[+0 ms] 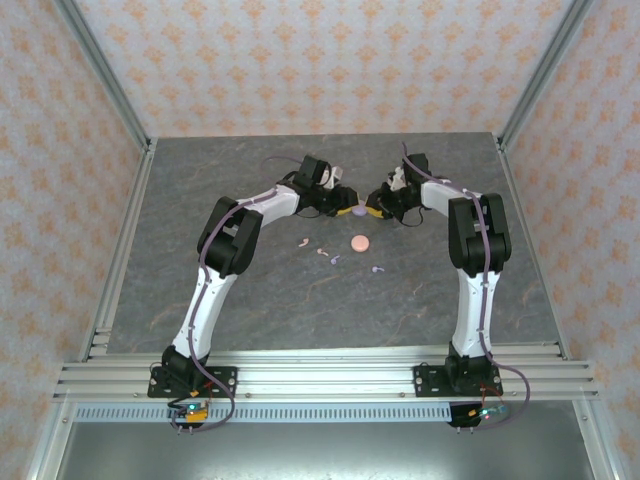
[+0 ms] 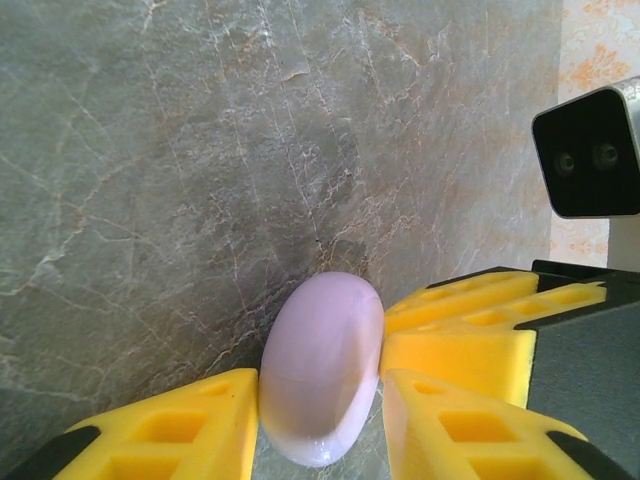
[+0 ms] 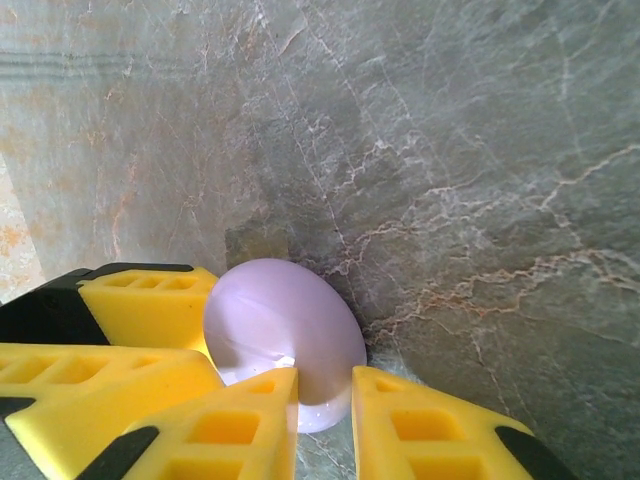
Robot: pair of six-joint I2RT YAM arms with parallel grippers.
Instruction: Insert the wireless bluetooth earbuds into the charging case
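Touching the lilac case (image 1: 358, 211) from opposite sides, both end effectors meet at the far centre of the surface (image 1: 300, 310).

Left end effector (image 1: 345, 207): closed on the lilac case. In the left wrist view its yellow fingers (image 2: 170, 430) bear against the two broad faces of the lilac case (image 2: 320, 370). The case stands on edge and reads as one smooth, closed disc. The right arm's fingers touch its right-hand rim.

Right end effector (image 1: 373, 209): part open and opening, against the same case. In the right wrist view its fingertips rest against the lower part of the lilac case (image 3: 285, 330).

Whether the case rests on the surface or is lifted just clear of it cannot be told.

A pink case (image 1: 360, 243) lies flat on the surface, nearer the arm bases than the lilac case.

All four earbuds lie loose on the surface, outside both cases:
- first pink earbud (image 1: 302, 241), farthest left;
- second pink earbud (image 1: 322, 251), near it;
- first lilac earbud (image 1: 335, 260), just beside the second pink earbud;
- second lilac earbud (image 1: 378, 270), near the pink case, on its near right side.
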